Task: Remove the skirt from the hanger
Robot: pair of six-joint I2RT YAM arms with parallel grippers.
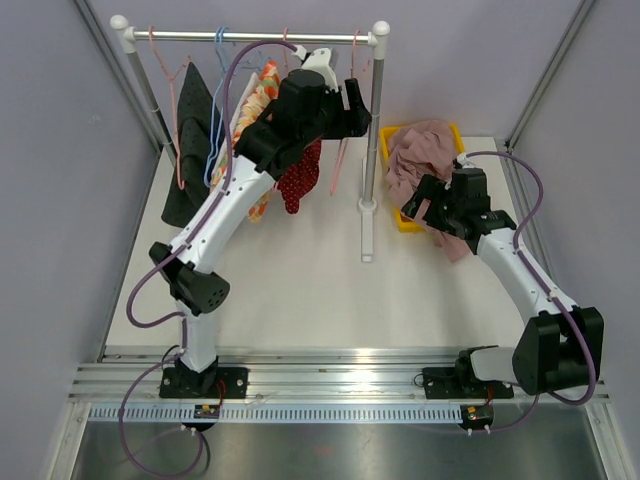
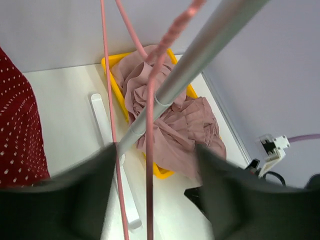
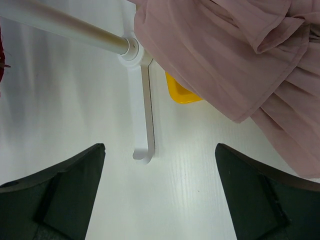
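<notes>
Left gripper: its dark fingers fill the bottom of the left wrist view, blurred, spread wide, nothing clamped. A wire of the bare pink hanger runs down through the gap. A second wire passes close by the left-hand finger; I cannot tell whether it touches. Just beyond the gap is the rack's upright post, slanting down to the white rack foot.

Right gripper: also spread wide and empty, above the bare table. The same foot lies straight ahead of the fingers.

Task's thing: the pink skirt lies ahead of and to the right of the right fingers. It is heaped in the yellow bin, and its hem spills over the bin's rim onto the table.

Seen from the left wrist, the skirt sits far beyond the gripper, past the post. Off to the left side hangs a red dotted garment.

Judgement:
- The skirt looks to be off the hanger already and dumped in the bin.
- The left arm sits high at the rail, probably letting go of the bare hanger.
- The right arm sits low by the bin, where the cloth belongs.
- The loose hem by the right wrist could snag if that arm moves.
</notes>
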